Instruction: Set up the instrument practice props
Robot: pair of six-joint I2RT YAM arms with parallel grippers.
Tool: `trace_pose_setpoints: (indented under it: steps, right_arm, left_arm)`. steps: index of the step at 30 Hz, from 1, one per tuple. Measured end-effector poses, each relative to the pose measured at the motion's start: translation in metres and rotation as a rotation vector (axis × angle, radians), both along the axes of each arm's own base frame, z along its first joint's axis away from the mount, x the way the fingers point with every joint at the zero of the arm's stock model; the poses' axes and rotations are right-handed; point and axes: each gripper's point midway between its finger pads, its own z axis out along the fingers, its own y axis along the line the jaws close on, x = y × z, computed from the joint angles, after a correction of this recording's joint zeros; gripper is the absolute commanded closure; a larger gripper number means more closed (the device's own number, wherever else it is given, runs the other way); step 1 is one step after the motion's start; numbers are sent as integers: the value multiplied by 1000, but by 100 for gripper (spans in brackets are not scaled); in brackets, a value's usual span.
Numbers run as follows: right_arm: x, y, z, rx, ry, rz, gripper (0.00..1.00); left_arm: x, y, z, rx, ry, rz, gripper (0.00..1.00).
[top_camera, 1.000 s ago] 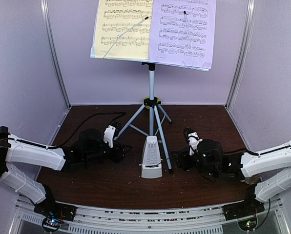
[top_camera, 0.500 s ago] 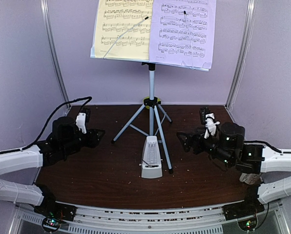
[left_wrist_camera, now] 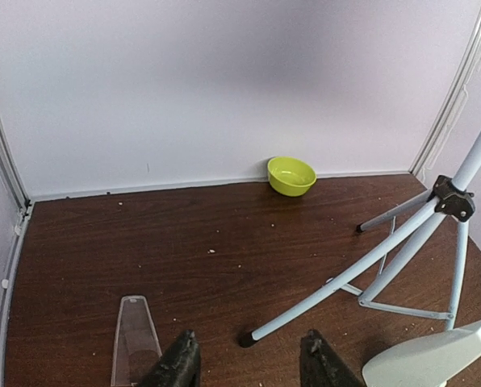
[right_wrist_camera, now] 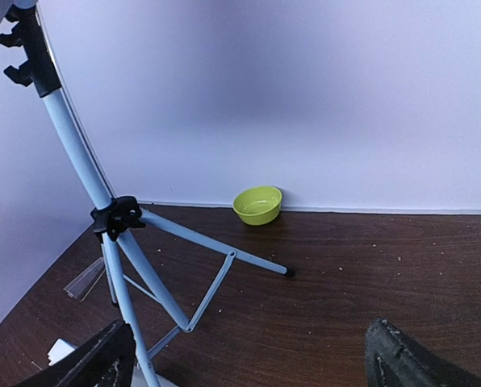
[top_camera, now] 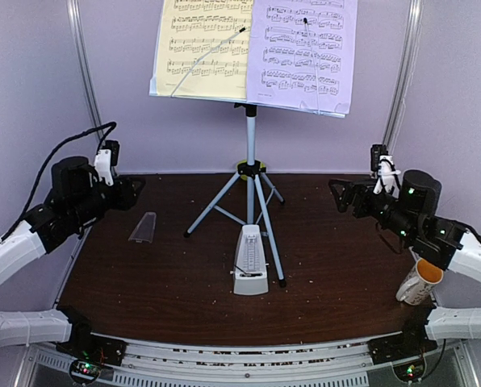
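The white music stand (top_camera: 250, 97) on its grey tripod (top_camera: 250, 173) stands at the back centre. It holds the yellow sheet (top_camera: 200, 48) and the lilac sheet (top_camera: 305, 52) side by side. The white pyramid metronome (top_camera: 250, 258) stands upright in front of the tripod. My left gripper (top_camera: 132, 190) is open and empty, raised at the left. In the left wrist view its gripper (left_wrist_camera: 248, 367) hovers over the table left of the tripod. My right gripper (top_camera: 338, 194) is open and empty, raised at the right. In the right wrist view it (right_wrist_camera: 248, 371) faces the tripod (right_wrist_camera: 144, 266).
A clear plastic metronome cover (top_camera: 143, 227) lies flat on the brown table, left of the tripod. A white mug with an orange inside (top_camera: 420, 280) stands at the right edge. A small green bowl (left_wrist_camera: 292, 175) sits against the back wall. Pale walls close in three sides.
Both arms have drawn back from beside the metronome, risen and moved outward to the sides. The clear cover now shows on the table at the left.
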Motion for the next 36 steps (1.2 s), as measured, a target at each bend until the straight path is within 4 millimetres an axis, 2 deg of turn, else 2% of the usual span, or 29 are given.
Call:
trace_pose_setpoints:
  steps: [4, 10, 11, 16, 21, 24, 32, 36]
  right_arm:
    - [7, -19, 4, -6, 0, -28, 0]
    - [20, -32, -11, -2, 66, -26, 0]
    - [21, -32, -14, 2, 78, -21, 0]
    - [21, -31, -37, 24, 138, 5, 0]
    - [22, -28, -75, 29, 223, 23, 0]
    - [19, -25, -90, 42, 257, 41, 0]
    - [15, -12, -111, 93, 306, 109, 0]
    - [9, -11, -129, 98, 332, 121, 0]
  left_arm:
    - [7, -7, 6, 23, 6, -28, 57]
    - [16, -19, -23, 83, 90, -76, 51]
    - [16, -20, -27, 89, 101, -80, 48]
    - [17, -23, -34, 94, 123, -90, 20]
    - [17, -21, -43, 78, 149, -74, 3]
    - [15, -18, -57, 71, 185, -55, 2]
    - [6, -15, -99, 33, 287, -28, 2]
    - [-4, -12, -121, 2, 335, -18, 2]
